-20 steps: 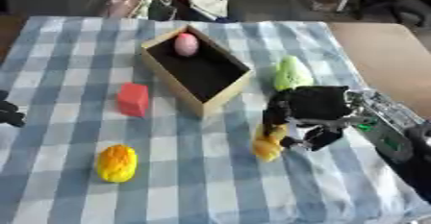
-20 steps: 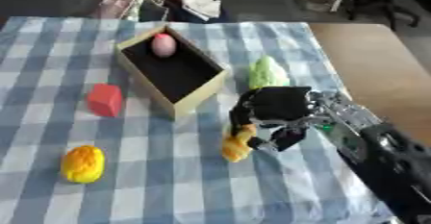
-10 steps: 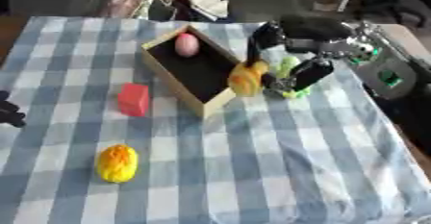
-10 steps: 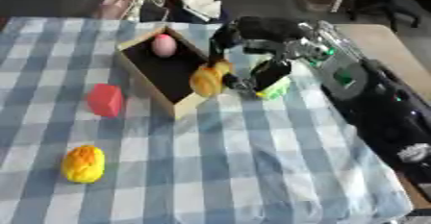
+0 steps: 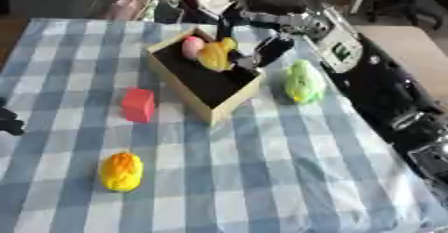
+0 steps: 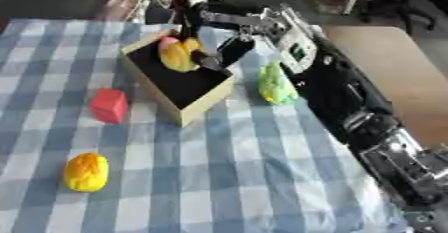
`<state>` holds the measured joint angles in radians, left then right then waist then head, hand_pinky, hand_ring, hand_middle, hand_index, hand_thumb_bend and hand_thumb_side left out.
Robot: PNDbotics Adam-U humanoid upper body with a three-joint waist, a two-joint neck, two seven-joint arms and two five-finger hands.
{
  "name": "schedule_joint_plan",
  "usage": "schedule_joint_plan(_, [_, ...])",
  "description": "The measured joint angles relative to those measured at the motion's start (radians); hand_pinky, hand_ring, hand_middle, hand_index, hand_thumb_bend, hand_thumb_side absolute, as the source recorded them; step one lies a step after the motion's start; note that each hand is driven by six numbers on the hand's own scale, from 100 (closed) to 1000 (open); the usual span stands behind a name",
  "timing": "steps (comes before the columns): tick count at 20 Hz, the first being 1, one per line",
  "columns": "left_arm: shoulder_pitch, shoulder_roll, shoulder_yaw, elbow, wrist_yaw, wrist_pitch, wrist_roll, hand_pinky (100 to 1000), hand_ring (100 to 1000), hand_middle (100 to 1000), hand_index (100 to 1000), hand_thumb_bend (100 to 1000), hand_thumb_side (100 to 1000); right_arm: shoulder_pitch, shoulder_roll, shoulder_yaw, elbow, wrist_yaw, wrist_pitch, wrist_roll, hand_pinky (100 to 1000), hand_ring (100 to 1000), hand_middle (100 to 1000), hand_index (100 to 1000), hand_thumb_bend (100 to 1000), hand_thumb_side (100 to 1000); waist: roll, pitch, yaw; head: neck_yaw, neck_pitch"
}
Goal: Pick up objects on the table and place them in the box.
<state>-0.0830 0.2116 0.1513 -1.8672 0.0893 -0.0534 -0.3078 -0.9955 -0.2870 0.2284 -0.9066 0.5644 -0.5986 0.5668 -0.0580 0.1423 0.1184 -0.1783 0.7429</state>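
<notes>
Surface: a blue-and-white checked cloth (image 5: 262, 177) covered it.
Near left: a lumpy yellow-orange fruit-shaped object (image 5: 121, 171) lay on the cloth, well apart from the rest.
Left edge: a dark bit of the left hand (image 5: 9, 122) showed there; its fingers could not be made out.
Middle left: a red block (image 5: 137, 104) sat just beside the box's long side.
Box: an open tan cardboard box with a dark inside (image 5: 229, 101) lay askew on the cloth.
Right of box: a light green, bumpy, pear-like object (image 5: 303, 80) lay near the box's right wall.
Right hand: the black right hand (image 5: 255, 56) hung over the box's far half, its fingers curled round a yellow-orange gourd-shaped object (image 5: 215, 54) held above the box's inside.
Inside box: a pink egg-shaped object (image 5: 192, 46) sat at the far end, just beside the held piece.
Far edge: a white round thing and some dark and pink items lay beyond the cloth, too blurred to tell.
Writing: none could be read.
</notes>
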Motion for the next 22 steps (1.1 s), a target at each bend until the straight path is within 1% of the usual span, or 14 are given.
schedule_joint_plan(1, [-0.001, 0.000, 0.000, 0.000, 0.000, 0.000, -0.001, 724, 513, 549, 733, 100, 642, -0.007, 0.018, -0.015, 0.035, 0.048, -0.010, -0.010, 768, 644, 622, 575, 100, 100, 0.000, 0.000, 0.001, -0.002, -0.002])
schedule_joint_plan(3, [-0.004, 0.000, 0.000, 0.000, 0.002, -0.001, -0.002, 724, 513, 549, 733, 100, 642, -0.013, 0.042, -0.040, 0.086, 0.134, -0.027, -0.034, 774, 664, 651, 667, 100, 100, 0.000, 0.000, 0.004, -0.005, -0.005])
schedule_joint_plan(5, [-0.005, 0.000, -0.001, 0.000, 0.003, -0.001, -0.002, 725, 513, 549, 733, 100, 642, -0.017, 0.059, -0.057, 0.122, 0.212, -0.041, -0.060, 778, 677, 668, 723, 100, 100, 0.000, 0.001, 0.006, -0.008, -0.005])
schedule_joint_plan(6, [-0.005, 0.000, -0.001, 0.000, 0.004, -0.001, -0.003, 725, 513, 549, 733, 100, 642, -0.017, 0.064, -0.064, 0.134, 0.245, -0.049, -0.073, 785, 695, 694, 806, 100, 163, 0.000, 0.001, 0.006, -0.008, -0.005])
schedule_joint_plan(7, [-0.005, 0.000, -0.001, 0.000, 0.004, -0.001, -0.003, 725, 513, 549, 733, 100, 642, -0.017, 0.065, -0.068, 0.142, 0.275, -0.056, -0.086, 788, 702, 703, 829, 100, 183, 0.000, 0.001, 0.006, -0.008, -0.005])
schedule_joint_plan(8, [-0.005, 0.000, -0.001, 0.000, 0.004, -0.001, -0.003, 724, 513, 549, 733, 100, 642, -0.017, 0.065, -0.071, 0.146, 0.301, -0.064, -0.097, 791, 710, 713, 852, 142, 298, 0.000, 0.001, 0.006, -0.008, -0.005])
schedule_joint_plan(9, [-0.005, 0.000, -0.001, 0.000, 0.004, 0.000, -0.003, 725, 513, 549, 733, 100, 642, -0.017, 0.065, -0.074, 0.147, 0.323, -0.071, -0.108, 792, 713, 716, 857, 154, 311, 0.000, 0.001, 0.006, -0.008, -0.005])
schedule_joint_plan(10, [-0.005, 0.000, -0.001, 0.000, 0.004, 0.000, -0.003, 725, 513, 549, 733, 100, 642, -0.017, 0.064, -0.074, 0.147, 0.341, -0.079, -0.116, 798, 729, 733, 885, 220, 371, 0.000, 0.001, 0.006, -0.008, -0.005])
schedule_joint_plan(12, [-0.005, 0.000, -0.001, 0.000, 0.004, 0.000, -0.003, 725, 513, 549, 733, 100, 642, -0.017, 0.061, -0.074, 0.142, 0.369, -0.092, -0.129, 804, 740, 745, 904, 263, 399, 0.000, 0.001, 0.004, -0.008, -0.005])
schedule_joint_plan(14, [-0.005, 0.000, -0.003, 0.000, 0.004, 0.000, -0.004, 725, 513, 549, 733, 100, 641, -0.017, 0.052, -0.073, 0.124, 0.385, -0.103, -0.135, 806, 744, 750, 913, 262, 396, 0.000, 0.001, 0.003, -0.008, -0.005])
schedule_joint_plan(15, [-0.005, 0.000, -0.003, 0.000, 0.004, 0.000, -0.004, 725, 513, 549, 733, 100, 640, -0.017, 0.045, -0.073, 0.114, 0.387, -0.107, -0.138, 807, 744, 751, 914, 253, 388, 0.000, 0.001, 0.003, -0.008, -0.005])
schedule_joint_plan(17, [-0.005, 0.000, -0.004, 0.000, 0.004, 0.000, -0.004, 725, 513, 549, 733, 100, 639, -0.017, 0.030, -0.074, 0.094, 0.384, -0.110, -0.140, 807, 742, 750, 913, 228, 327, 0.000, 0.001, 0.000, -0.008, -0.005])
schedule_joint_plan(20, [-0.005, 0.000, -0.005, 0.000, 0.004, 0.000, -0.004, 725, 514, 549, 733, 100, 640, -0.017, -0.005, -0.084, 0.066, 0.362, -0.098, -0.137, 812, 752, 767, 919, 226, 294, 0.000, 0.001, -0.001, -0.008, -0.005])
schedule_joint_plan(22, [-0.005, 0.000, -0.005, 0.000, 0.004, 0.000, -0.004, 725, 514, 549, 733, 100, 640, -0.017, -0.035, -0.097, 0.055, 0.344, -0.079, -0.130, 817, 764, 790, 922, 226, 312, 0.000, 0.001, -0.002, -0.008, -0.005])
